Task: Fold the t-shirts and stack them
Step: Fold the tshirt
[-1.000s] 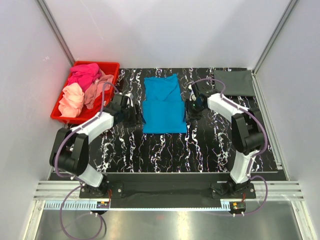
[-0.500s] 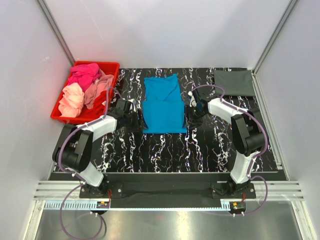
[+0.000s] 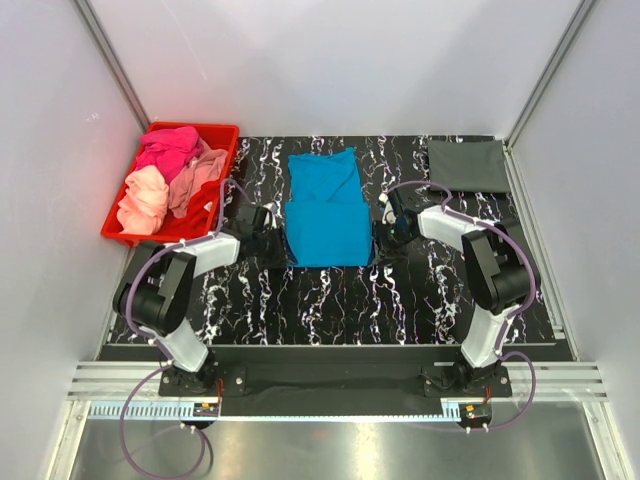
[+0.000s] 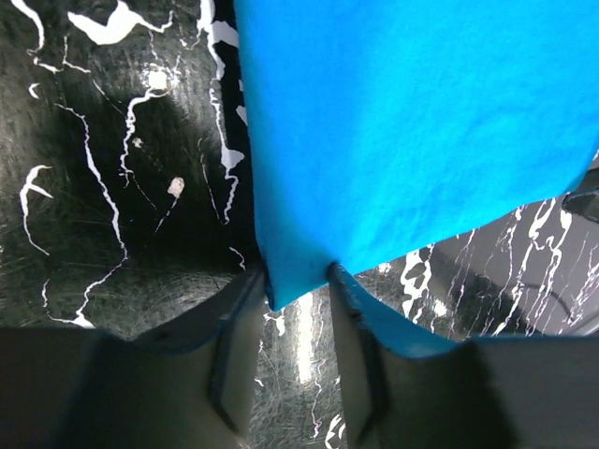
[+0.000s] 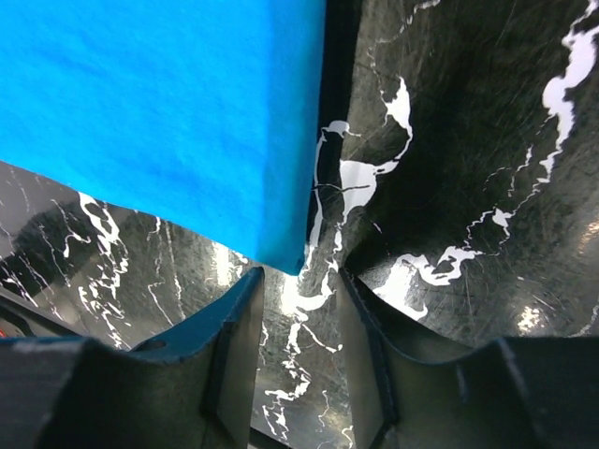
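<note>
Cloth fills part of both wrist views: the bright blue t-shirt (image 3: 325,210) lies spread on the black, white-veined bench (image 3: 330,300), in the middle and toward the far side, with its narrower end pointing away from the arm bases. Both arms reach in low to its near edge, 1 at each corner.

The left arm (image 3: 195,255) lies across the bench from the left, and its jaws sit at the shirt's near-left corner. In the left wrist view the blue cloth (image 4: 402,122) tapers to a point that rests in the mouth of the gap between the 2 fingers (image 4: 239,346). The jaws stand narrowly parted, with bare bench showing between them behind the corner; they are not pinching the cloth.

The right arm (image 3: 455,225) bends in from the right, its jaws at the near-right corner. In the right wrist view the shirt (image 5: 159,112) ends in a corner just ahead of the 2 fingers (image 5: 365,346), at the opening of the gap. These jaws are also narrowly parted and hold nothing.

A dark grey t-shirt (image 3: 468,165) lies flat and folded at the far right corner of the bench, well apart from the blue one. At the far left a red bin (image 3: 215,130) holds a loose heap: a hot pink t-shirt (image 3: 168,148) at the back, a salmon one (image 3: 195,170) to the right, a peach one (image 3: 143,200) at the front.
</note>
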### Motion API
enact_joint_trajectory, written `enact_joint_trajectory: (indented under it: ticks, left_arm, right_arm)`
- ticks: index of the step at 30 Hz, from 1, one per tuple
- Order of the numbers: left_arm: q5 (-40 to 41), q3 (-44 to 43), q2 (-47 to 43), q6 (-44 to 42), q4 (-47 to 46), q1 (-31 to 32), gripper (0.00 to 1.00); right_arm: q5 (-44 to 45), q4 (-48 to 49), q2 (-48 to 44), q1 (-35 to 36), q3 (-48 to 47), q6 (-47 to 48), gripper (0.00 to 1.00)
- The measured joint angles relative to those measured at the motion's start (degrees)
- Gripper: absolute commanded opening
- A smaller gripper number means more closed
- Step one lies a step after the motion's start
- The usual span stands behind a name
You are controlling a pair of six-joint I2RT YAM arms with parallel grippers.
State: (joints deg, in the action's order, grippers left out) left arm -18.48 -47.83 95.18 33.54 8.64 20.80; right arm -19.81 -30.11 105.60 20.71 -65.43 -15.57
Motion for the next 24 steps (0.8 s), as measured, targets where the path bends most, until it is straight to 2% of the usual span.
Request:
enact_joint_trajectory:
  ticks: [2,4,5,6,8,9,15,19,24]
  left_arm:
    - [-0.02,0.00,0.39,0.09,-0.20,0.04,0.28]
    - [-0.24,0.00,0.81,0.31,-0.52,0.07,0.22]
    - [-0.31,0.00,1.03,0.35,-0.70,0.11,0.16]
    - [-0.37,0.00,1.22,0.55,-0.81,0.13,0.11]
    - [-0.42,-0.02,1.33,0.61,-0.94,0.20,0.06]
    - [-0.39,-0.02,1.33,0.59,-0.92,0.24,0.00]
    - [0.33,-0.02,0.92,0.63,-0.15,0.66,0.00]
    - [0.63,1.05,-0.48,1.09,1.77,1.33,0.09]
    - [0.50,6.78,-5.57,2.89,1.81,2.25,0.20]
  right_arm:
    - [-0.28,0.94,0.00,-0.07,0.92,-0.09,0.39]
    - [-0.98,1.84,0.00,-0.17,1.55,-0.17,0.28]
    - [-1.09,2.45,0.00,-0.22,1.81,-0.24,0.24]
    - [-1.33,2.91,0.00,-0.28,2.12,-0.33,0.13]
    - [-1.88,3.93,0.00,-0.37,2.82,-0.31,0.02]
    - [-2.08,4.28,0.00,-0.39,3.15,-0.48,0.00]
    - [-3.32,7.02,-2.10,-0.59,6.58,-1.44,0.00]
    - [-3.76,8.41,-5.70,-0.59,10.82,-2.97,0.00]
    - [-5.18,10.08,-9.97,-0.59,17.35,-5.53,0.00]
